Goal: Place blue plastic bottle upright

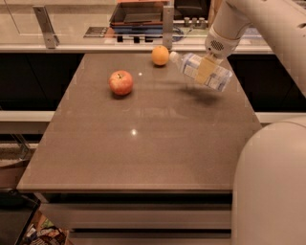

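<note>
The blue plastic bottle (198,69) is a small clear bluish bottle with a white cap and a white-and-blue label. It hangs tilted in the air above the brown table (143,143), at its far right, with the cap pointing left toward the orange. Its shadow lies on the table below it. My gripper (206,71) comes down from the upper right and is shut on the bottle's middle; one tan finger (204,71) lies across the label.
A red apple (121,82) sits on the table left of centre. An orange (160,55) sits near the far edge, just left of the bottle's cap. A counter with a dark tray (138,14) runs behind the table. My white arm fills the right side.
</note>
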